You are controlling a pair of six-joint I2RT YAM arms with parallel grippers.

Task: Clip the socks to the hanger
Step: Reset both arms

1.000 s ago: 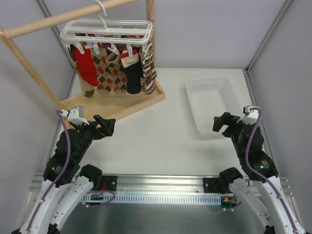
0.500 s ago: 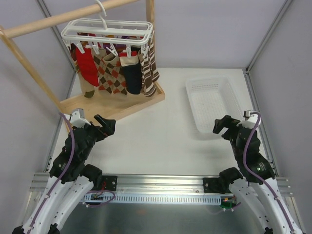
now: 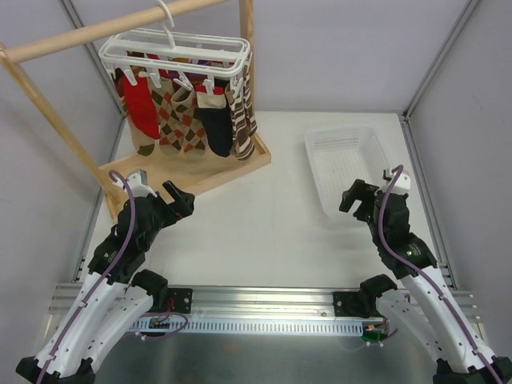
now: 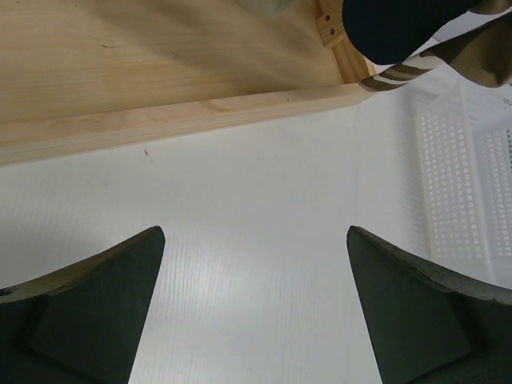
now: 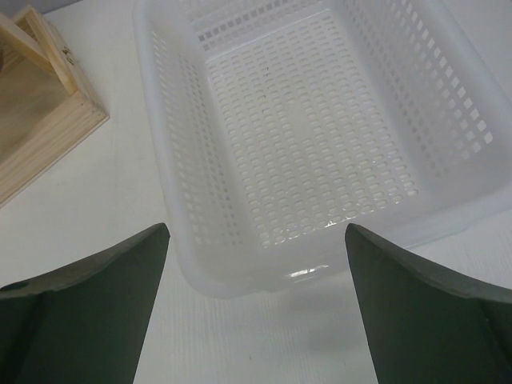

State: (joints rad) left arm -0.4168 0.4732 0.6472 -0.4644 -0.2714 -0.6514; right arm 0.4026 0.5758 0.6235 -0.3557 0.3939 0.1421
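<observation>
Left end effector [image 3: 179,200]: jaws spread wide with nothing between them. It hovered over the left side of the table [image 3: 264,228], just in front of the stand's base, and pointed toward the rear.
Right end effector [image 3: 353,198]: jaws also wide and holding nothing. It hovered at the near edge of the basket.
Hanger [image 3: 176,50]: white barred frame, hung by its hook from the stand's sloping rail at the rear left, above the base.
Socks [image 3: 192,116]: clipped in a row under the hanger, all hanging toes down, close together and partly overlapping.
Red sock [image 3: 140,104]: at the left end of the row.
Argyle sock [image 3: 180,124]: just right of the red one, touching it.
Navy sock [image 3: 217,128]: right of the argyle, with a tan cuff in its clip.
Striped sock [image 3: 242,116]: at the right end of the row and hanging lowest. Whether its tip touched the base could not be told.
Left wrist view: the dark fingers [image 4: 88,312] framed bare table. The navy toe and a striped tip showed at the top right, above the base's corner.
Stand [image 3: 192,172]: pale wood, a flat base with posts and a round rail, set at the rear left of the table.
Basket [image 3: 314,164]: white mesh, on the table at the right, well apart from the stand.
Right wrist view: the basket filled the upper frame, and a corner of the stand's base showed at the left.
</observation>
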